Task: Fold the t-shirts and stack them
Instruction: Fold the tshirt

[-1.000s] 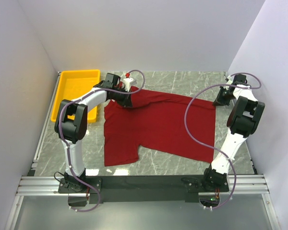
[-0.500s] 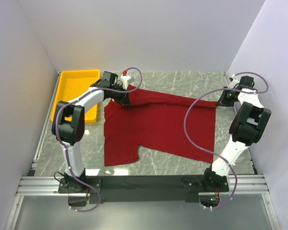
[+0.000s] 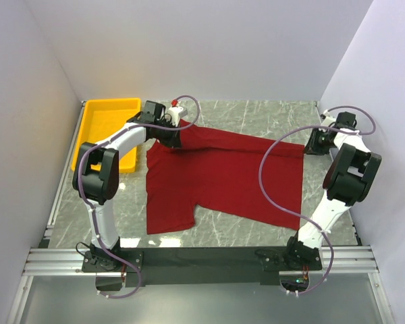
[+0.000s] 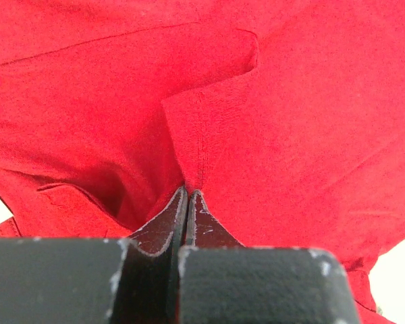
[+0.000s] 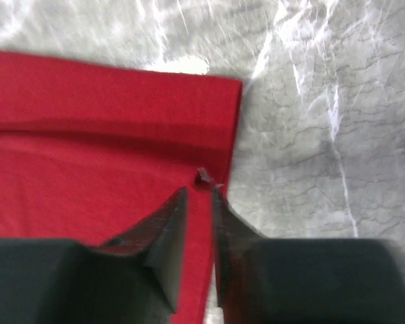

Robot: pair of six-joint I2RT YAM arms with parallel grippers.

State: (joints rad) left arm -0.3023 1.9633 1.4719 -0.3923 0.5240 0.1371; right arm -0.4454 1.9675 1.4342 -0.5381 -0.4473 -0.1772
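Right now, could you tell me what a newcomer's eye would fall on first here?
A dark red t-shirt lies spread across the middle of the marbled table. The left gripper is pinched shut on a fold at its far left edge, while the right gripper has jaws slightly parted over its far right corner. A yellow tray sits far left.

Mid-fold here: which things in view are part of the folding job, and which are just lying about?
Part of the job:
- red t-shirt, partly folded
- left gripper, shut on a pinch of the t-shirt
- right gripper, jaws a little apart over the t-shirt's corner

Just lying about:
- yellow tray, far left, nothing in it
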